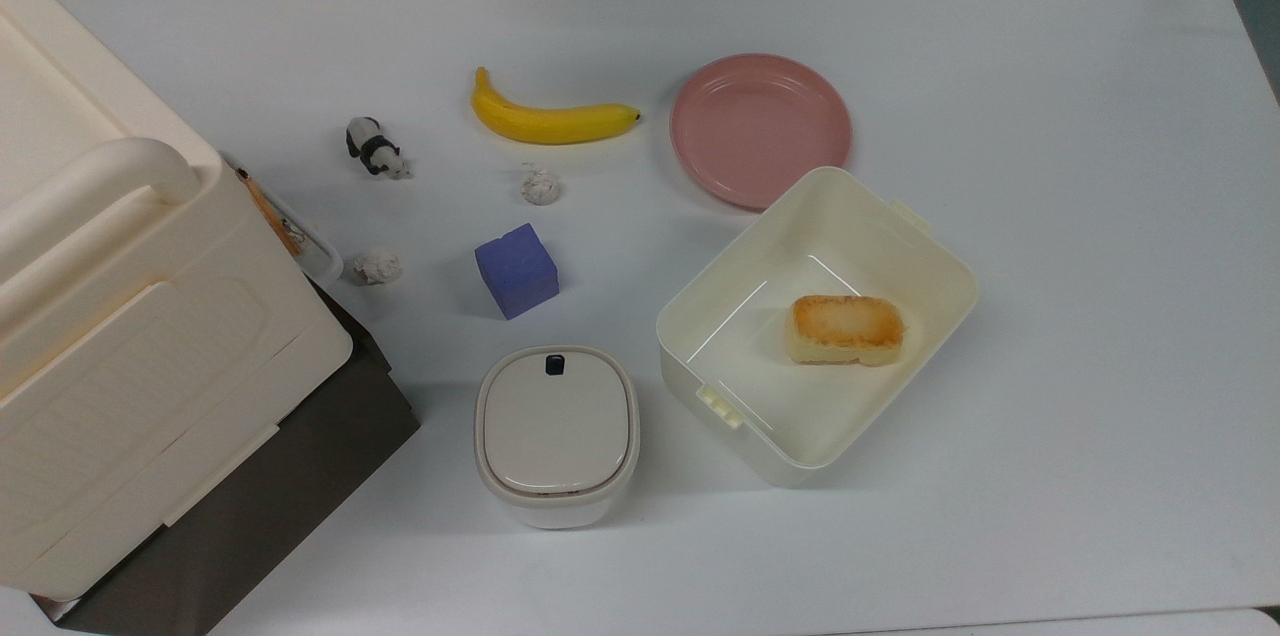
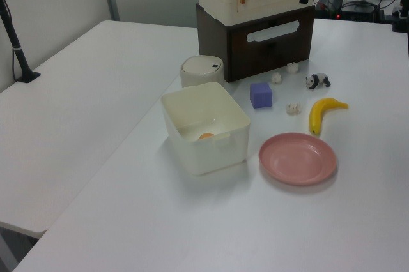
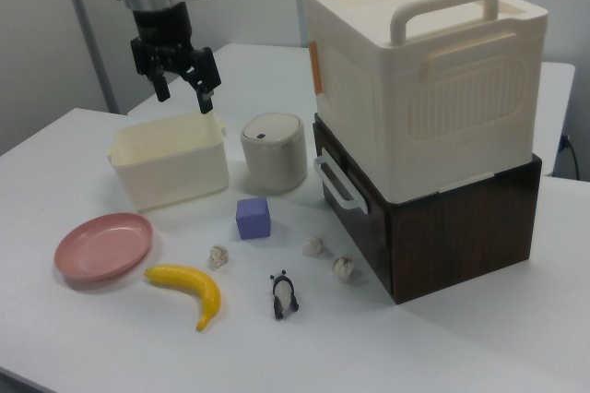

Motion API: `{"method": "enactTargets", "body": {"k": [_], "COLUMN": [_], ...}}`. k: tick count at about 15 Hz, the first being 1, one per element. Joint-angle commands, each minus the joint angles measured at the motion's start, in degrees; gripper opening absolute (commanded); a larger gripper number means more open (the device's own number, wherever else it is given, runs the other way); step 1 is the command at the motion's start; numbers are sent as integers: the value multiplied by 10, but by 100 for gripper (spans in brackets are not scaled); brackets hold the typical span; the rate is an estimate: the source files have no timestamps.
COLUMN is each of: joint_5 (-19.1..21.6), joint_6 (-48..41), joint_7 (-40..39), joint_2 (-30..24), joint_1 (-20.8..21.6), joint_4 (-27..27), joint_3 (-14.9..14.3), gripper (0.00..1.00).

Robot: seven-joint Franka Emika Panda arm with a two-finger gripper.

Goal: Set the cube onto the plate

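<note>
Mid-table, cube (image 1: 516, 270): untouched, beside the tub (image 1: 940, 261).
Plate (image 1: 760, 128): bare, toward the table's (image 1: 1050, 116) edge.
My gripper (image 3: 181, 82): aloft, fingers spread, empty.
Left: everything.

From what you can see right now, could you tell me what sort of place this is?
Probably a robotics lab: a robot arm's gripper above a white table of test props, such as a toy panda and a cube.
</note>
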Motion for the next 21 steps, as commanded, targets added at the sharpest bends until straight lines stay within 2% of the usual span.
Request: {"method": "enactTargets", "body": {"k": [1,10,21], "joint_5": [13,8,7], "joint_6": [1,38,27], "joint_7": [-10,6,2], "joint_2": [5,15,14], "joint_1": [-9,-4,-5], "joint_4": [18,7,2], "joint_3": [2,16,21], "gripper": [100,100,100]}}
